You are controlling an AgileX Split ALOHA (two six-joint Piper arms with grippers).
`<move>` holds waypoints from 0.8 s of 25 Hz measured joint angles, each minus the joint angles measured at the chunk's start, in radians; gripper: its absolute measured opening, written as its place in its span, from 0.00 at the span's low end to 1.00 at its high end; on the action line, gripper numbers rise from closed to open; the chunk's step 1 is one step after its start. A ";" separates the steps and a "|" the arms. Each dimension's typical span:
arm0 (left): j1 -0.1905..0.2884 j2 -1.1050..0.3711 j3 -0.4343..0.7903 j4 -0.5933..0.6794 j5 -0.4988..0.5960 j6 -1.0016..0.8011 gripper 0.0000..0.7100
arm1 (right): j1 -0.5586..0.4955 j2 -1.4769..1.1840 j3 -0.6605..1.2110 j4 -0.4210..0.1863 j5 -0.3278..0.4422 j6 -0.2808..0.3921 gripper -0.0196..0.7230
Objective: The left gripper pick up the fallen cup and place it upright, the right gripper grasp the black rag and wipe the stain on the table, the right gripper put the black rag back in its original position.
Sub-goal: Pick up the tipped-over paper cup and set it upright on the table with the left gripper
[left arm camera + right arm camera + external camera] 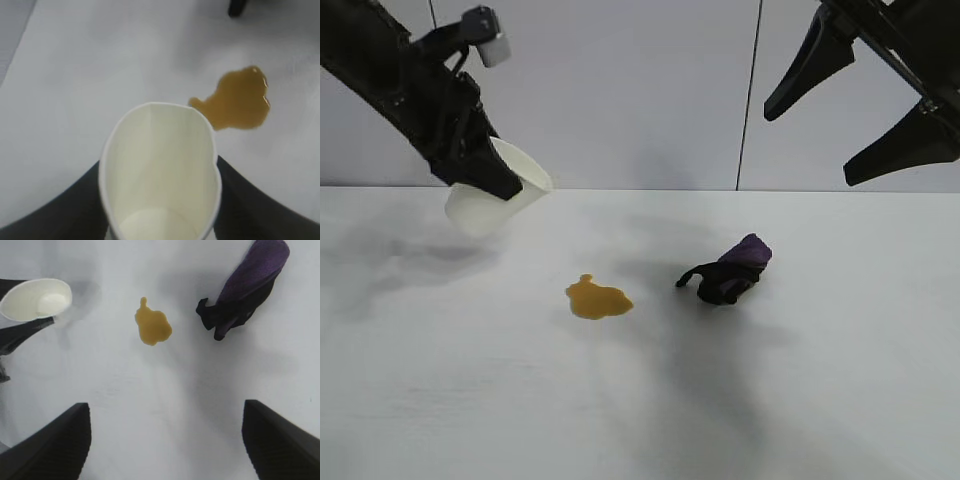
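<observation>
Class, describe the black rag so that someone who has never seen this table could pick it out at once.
Start at the white table. Near its middle lies an amber stain; just to that stain's right in the exterior view, apart from it, sits the black rag. It is the only dark, bunched cloth there, with a purple patch on top.

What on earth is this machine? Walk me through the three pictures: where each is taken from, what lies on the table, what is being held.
It is a two-armed robot at a white table. The wide picture comes from a camera facing both arms; the other two come from cameras on each arm's wrist, looking past its fingers.

The left gripper holds a white paper cup tilted above the table; its wrist camera looks into the cup. The right gripper hangs open and empty in the air, its two black fingers framing its own view.

On the table lie an amber stain and, beside it, a bunched black rag with a purple patch.
</observation>
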 joint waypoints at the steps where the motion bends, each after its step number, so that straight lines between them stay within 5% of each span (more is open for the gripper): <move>1: 0.024 0.000 0.000 -0.067 0.013 0.028 0.55 | 0.000 0.000 0.000 0.000 0.000 0.000 0.79; 8: 0.131 0.000 0.079 -0.418 0.086 0.289 0.55 | 0.000 0.000 0.000 0.000 0.000 0.000 0.79; 20: 0.142 0.000 0.332 -0.752 0.095 0.735 0.55 | 0.000 0.000 0.000 0.000 -0.007 0.000 0.79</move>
